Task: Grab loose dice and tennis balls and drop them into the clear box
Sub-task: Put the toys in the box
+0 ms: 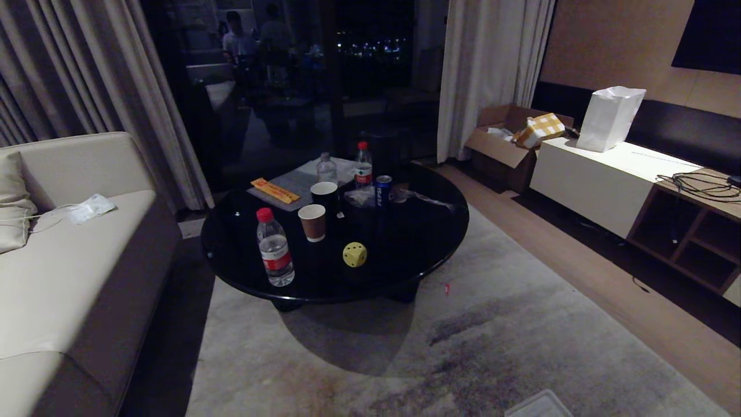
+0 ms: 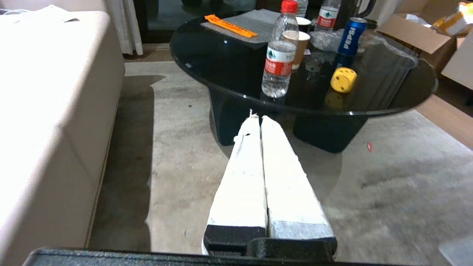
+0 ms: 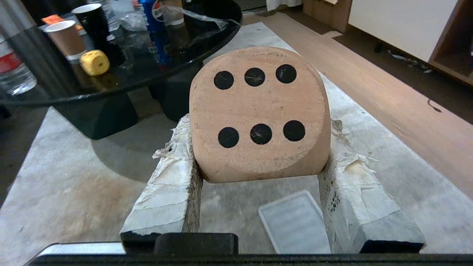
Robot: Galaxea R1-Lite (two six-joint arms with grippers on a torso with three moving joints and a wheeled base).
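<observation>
Clamped between the taped white fingers (image 3: 173, 184) of the right gripper (image 3: 258, 162) is a beige die (image 3: 258, 114), its six-pip face turned toward the wrist camera; it is held above a grey rug (image 3: 74, 192). Below the die, on the rug, part of a clear ribbed plastic piece (image 3: 293, 221) is seen, but whether it is the box or a lid cannot be told. Pressed flat together, with nothing between them, are the fingers (image 2: 245, 173) of the left gripper (image 2: 260, 120), which is held above the rug just short of the round black desk (image 1: 243, 255). On that desk a yellow die (image 1: 354, 254) is seen near the front edge, standing apart from a red-capped water bottle (image 1: 275, 249) to its left. Behind them a brown paper cup (image 1: 312, 222), a dark cup (image 1: 324, 194), a blue soda can (image 1: 383, 191), two further bottles (image 1: 363, 165) and an orange strip (image 1: 275, 190) are grouped. A beige sofa (image 1: 69, 260) is set along the left, a low white cabinet (image 1: 602, 179) at the right.
</observation>
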